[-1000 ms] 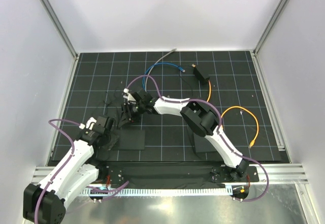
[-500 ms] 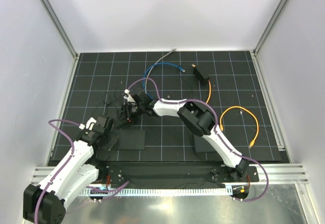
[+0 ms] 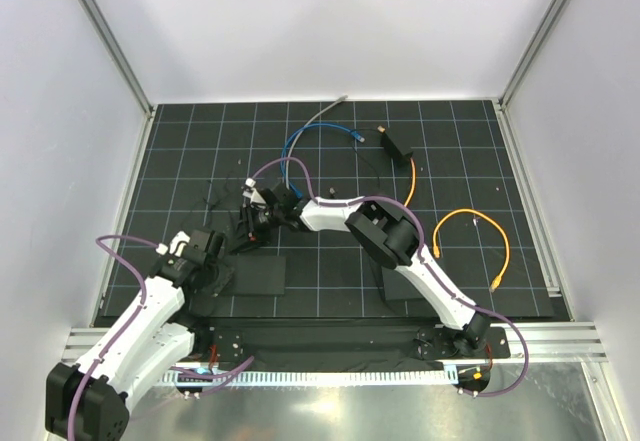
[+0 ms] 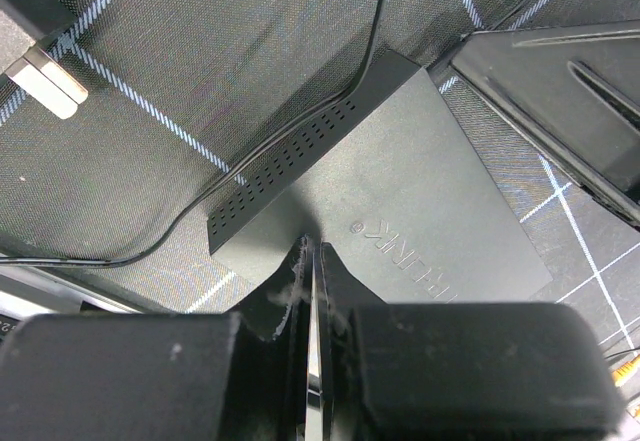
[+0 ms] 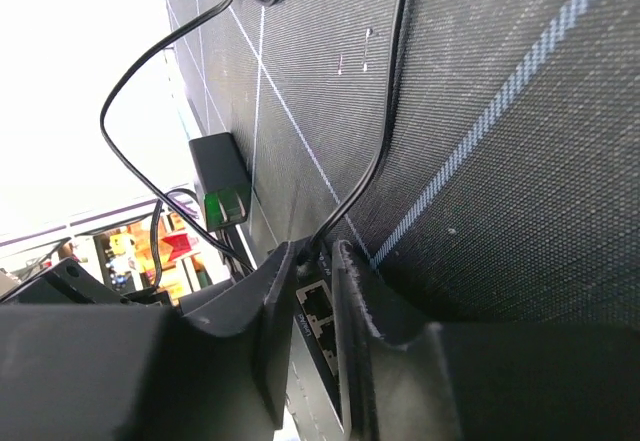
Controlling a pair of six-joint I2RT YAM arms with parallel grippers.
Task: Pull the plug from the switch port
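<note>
Hanging over the near corner of a flat matte black plastic box (image 4: 400,201) with a vent-hole row and raised lettering, the left pincer (image 4: 312,256) leaves only a hairline slit between its fingers. The right pincer (image 5: 315,251) stands narrow, a thin black wire (image 5: 392,121) running into its gap; whether it pinches, I cannot tell. The small plug (image 3: 409,158) of the thin orange cable (image 3: 413,179) meets a small black rectangular box (image 3: 397,144) far right on the woven gridded mat (image 3: 180,151), bare squares around, well apart from both pincers
</note>
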